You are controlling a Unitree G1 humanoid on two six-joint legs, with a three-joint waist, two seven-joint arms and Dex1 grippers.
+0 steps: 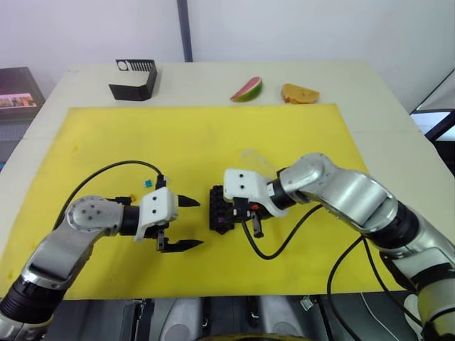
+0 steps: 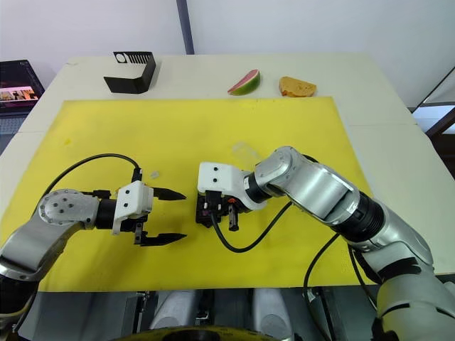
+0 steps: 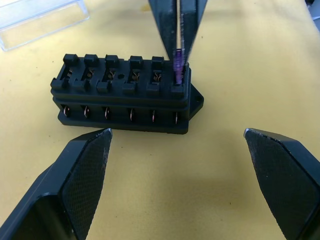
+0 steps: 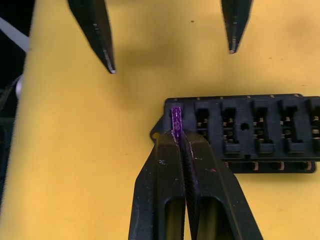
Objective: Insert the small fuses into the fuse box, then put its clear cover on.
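right wrist view – purple fuse (image 4: 176, 121) pinched in right pincer (image 4: 179, 137), at fuse box (image 4: 250, 131) end slot

Silver-grey jointed arms, white wrist housings, looping black cables, textured black fingers (image 3: 80, 180).

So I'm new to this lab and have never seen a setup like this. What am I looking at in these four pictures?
It is a two-armed robot working at a table. Two pictures come from cameras on its head, looking down at its arms; the other two come from a camera on each wrist, looking along that arm's black fingers.

On the yellow mat lies a small black fuse box. The right gripper is shut on a purple fuse, held at the end slot of the box. The left gripper hovers open beside the box, holding nothing. A clear cover lies just beyond the box.

At the far table edge sit a black bracket, a toy watermelon slice and a piece of bread.
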